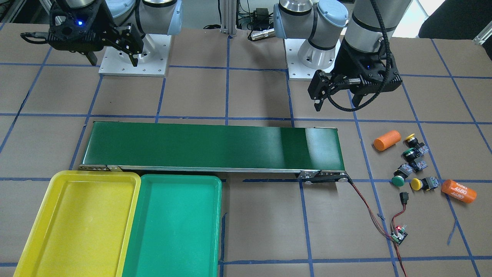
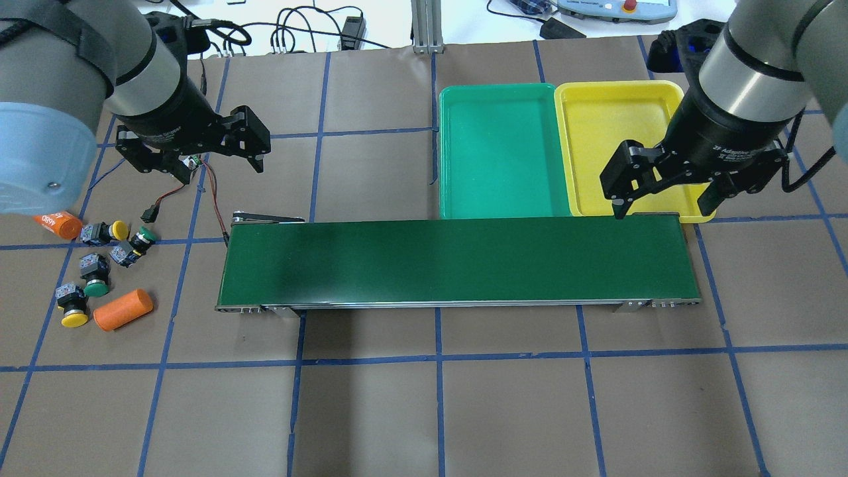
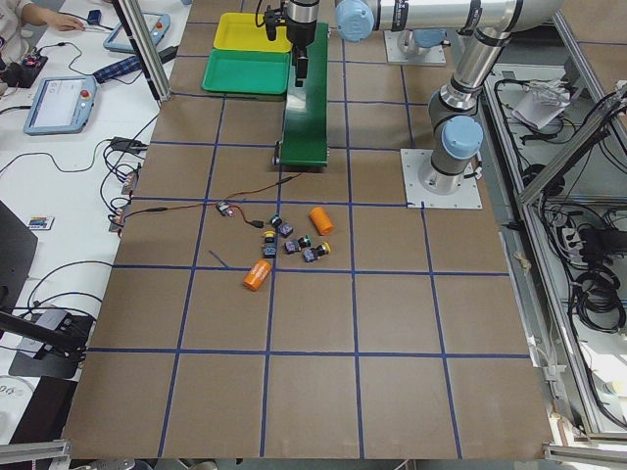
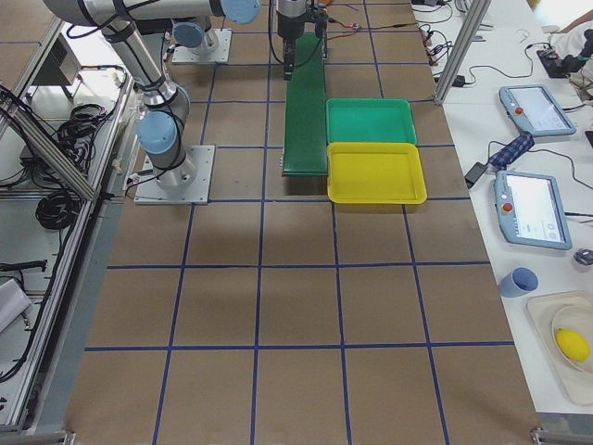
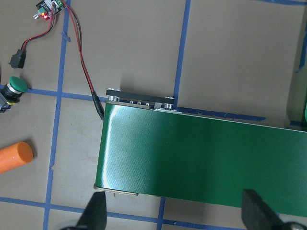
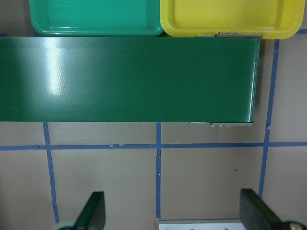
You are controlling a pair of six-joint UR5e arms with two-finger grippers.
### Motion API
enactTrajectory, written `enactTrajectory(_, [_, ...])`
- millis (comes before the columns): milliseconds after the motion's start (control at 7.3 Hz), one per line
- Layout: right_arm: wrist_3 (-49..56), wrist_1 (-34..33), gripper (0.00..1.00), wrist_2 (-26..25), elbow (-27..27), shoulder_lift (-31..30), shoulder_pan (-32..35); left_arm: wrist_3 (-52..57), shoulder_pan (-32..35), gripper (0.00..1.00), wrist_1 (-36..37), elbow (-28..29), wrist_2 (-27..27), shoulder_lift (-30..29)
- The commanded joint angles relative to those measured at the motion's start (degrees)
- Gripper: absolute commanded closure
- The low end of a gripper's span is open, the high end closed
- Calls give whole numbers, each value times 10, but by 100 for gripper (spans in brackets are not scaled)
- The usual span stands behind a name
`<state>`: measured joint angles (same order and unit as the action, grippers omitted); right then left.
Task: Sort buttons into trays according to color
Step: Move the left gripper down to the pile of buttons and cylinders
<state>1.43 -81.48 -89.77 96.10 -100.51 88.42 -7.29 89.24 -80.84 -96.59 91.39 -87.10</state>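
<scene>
Our left claw [image 2: 218,171] hangs open and empty. The buttons [image 2: 97,266] lie on their sides to its left, nearer our base, off the end of the belt [image 2: 457,262]. Our right claw [image 2: 668,205], open too, hovers far off by the yellow tray [image 2: 609,146] and green tray [image 2: 497,152]. The left wrist camera catches seemingly only one green button [image 5: 14,86].

1. On my feed, the left arm [image 2: 159,73] and right arm [image 2: 748,79] are silver-grey tubes with pale blue joint caps.
2. The left pincer [image 2: 199,159] and right pincer [image 2: 669,199] are black, two-fingered.
3. White "Adaptive" lettering marks the right wrist.
4. A black ribbed cable [image 1: 385,42] runs along the left arm.
5. Square white base plates [image 1: 130,67] carry screw holes.
</scene>
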Motion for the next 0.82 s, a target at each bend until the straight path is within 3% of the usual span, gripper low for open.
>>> enactTrajectory(0, [2, 45, 0, -3, 1, -18, 0, 0, -3, 0, -4, 1, 3, 7])
enactTrajectory(411, [9, 55, 0, -1, 3, -33, 0, 5, -20, 0, 1, -11, -2, 12])
enactTrajectory(685, [9, 56, 0, -1, 3, -34, 0, 19, -81, 0, 5, -12, -5, 8])
